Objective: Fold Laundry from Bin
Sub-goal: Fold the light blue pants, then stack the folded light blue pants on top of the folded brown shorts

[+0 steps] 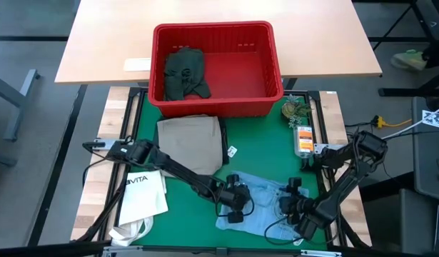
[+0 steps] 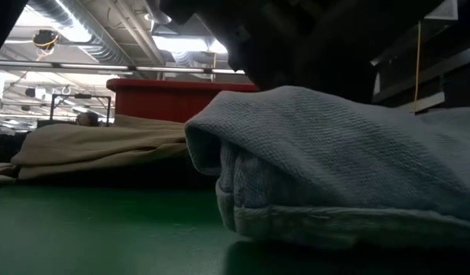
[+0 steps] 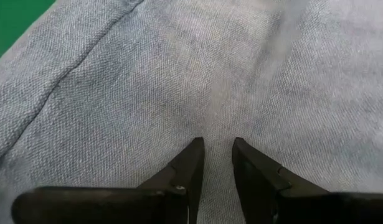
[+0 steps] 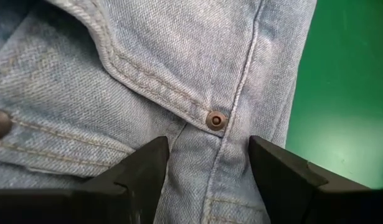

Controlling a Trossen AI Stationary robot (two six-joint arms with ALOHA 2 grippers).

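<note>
Your left gripper [image 3: 216,144], fingers nearly closed with a narrow gap, and your right gripper [image 4: 208,146], fingers spread wide, both press on the light jeans [image 1: 265,203] at the mat's [image 1: 187,232] near edge, gripping nothing. The khaki trousers [image 1: 190,143] lie before the bin [image 1: 218,30], which holds a green piece [image 1: 185,71].

Colours on my desk right now:
light blue jeans [image 1: 265,200] with a copper rivet, tan trousers [image 1: 190,143], dark green piece [image 1: 185,71] in the red bin [image 1: 276,64], green desk [image 1: 258,150].
</note>
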